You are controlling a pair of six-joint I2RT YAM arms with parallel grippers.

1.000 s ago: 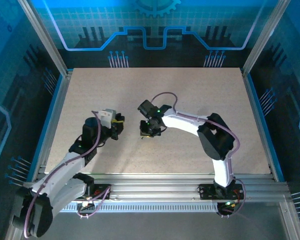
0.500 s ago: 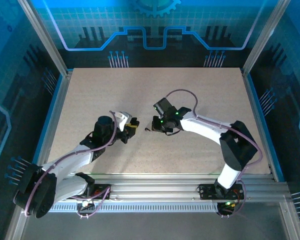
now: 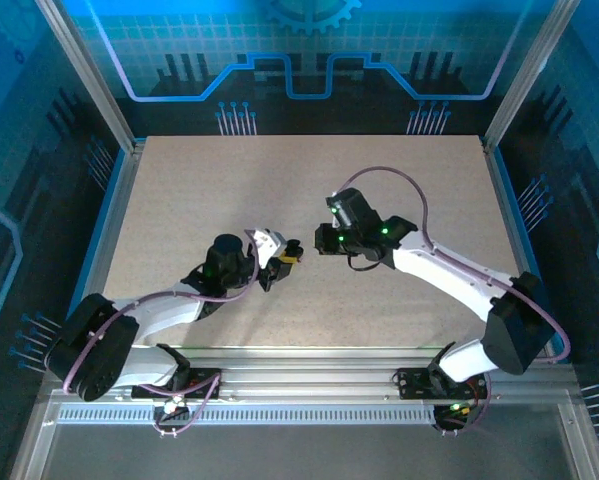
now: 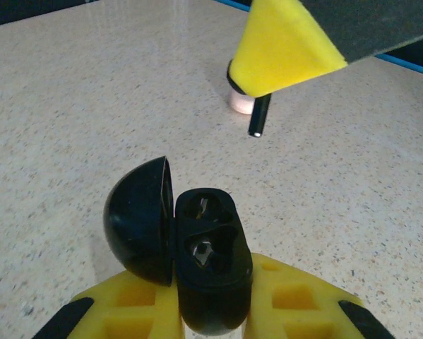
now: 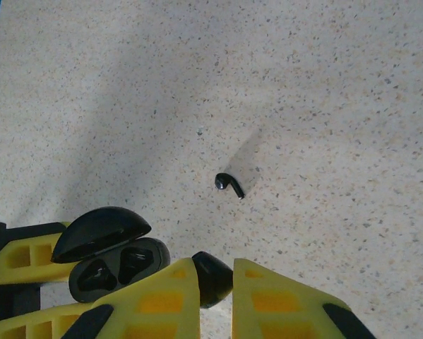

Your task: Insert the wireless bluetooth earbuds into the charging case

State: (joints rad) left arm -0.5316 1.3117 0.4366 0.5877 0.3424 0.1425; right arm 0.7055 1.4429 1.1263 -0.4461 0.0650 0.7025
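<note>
Black earbud (image 5: 211, 281) is pinched in my right gripper (image 5: 215, 272) near the open charging case (image 4: 207, 240), clamped by my left gripper (image 4: 212, 279) over the middle of the worktop (image 3: 179, 190); a skewed stem could jam on the socket and pop loose

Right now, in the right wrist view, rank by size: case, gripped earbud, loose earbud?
1. open black charging case
2. gripped black earbud
3. loose black earbud
Last two unsure: the gripped one is nearer.
</note>
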